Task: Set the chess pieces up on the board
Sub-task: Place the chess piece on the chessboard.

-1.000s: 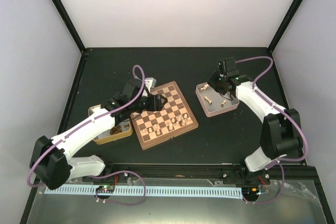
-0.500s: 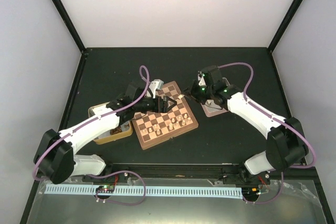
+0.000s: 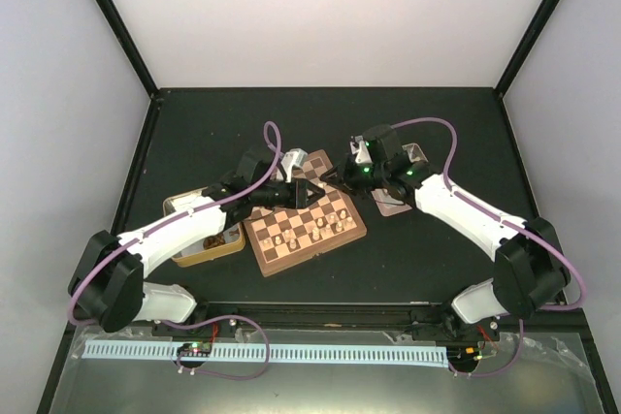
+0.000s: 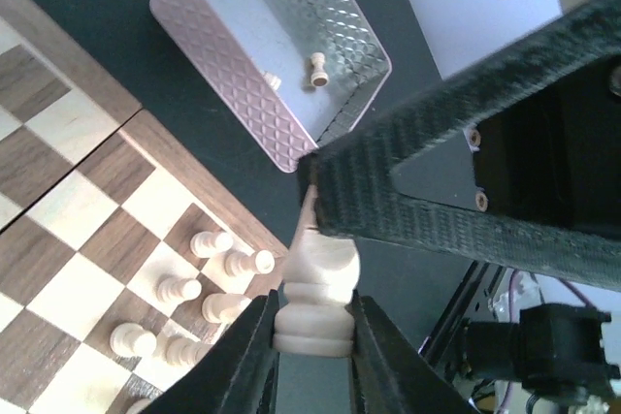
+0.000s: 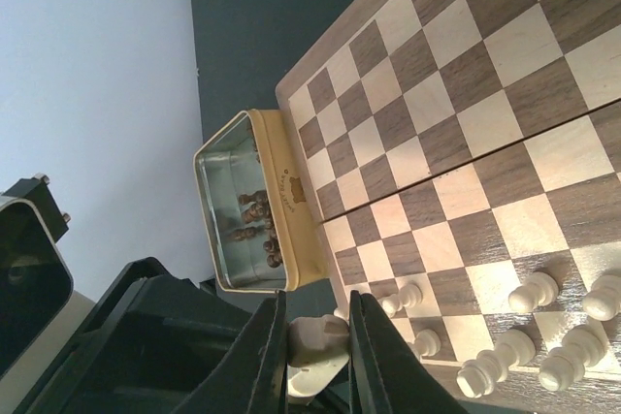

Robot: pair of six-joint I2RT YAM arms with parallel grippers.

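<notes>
Board [image 3: 291,257]: far corner is in plain view between the left arm [image 3: 175,230] and right arm [image 3: 456,210] in the top view.
Cream piece [image 4: 312,302]: top is hidden behind a finger [image 4: 359,191] of the right tool [image 5: 317,322].
Pink tray [image 3: 390,207]: is largely hidden under the right arm.
Dark pieces [image 5: 257,225] in yellow tin [image 5: 279,206]: kinds are too small to be told.

A black table [image 3: 194,133] sits between pale walls [image 3: 58,143]; black frame posts [image 3: 114,21] rise at 11 and 1 o'clock under even light.
</notes>
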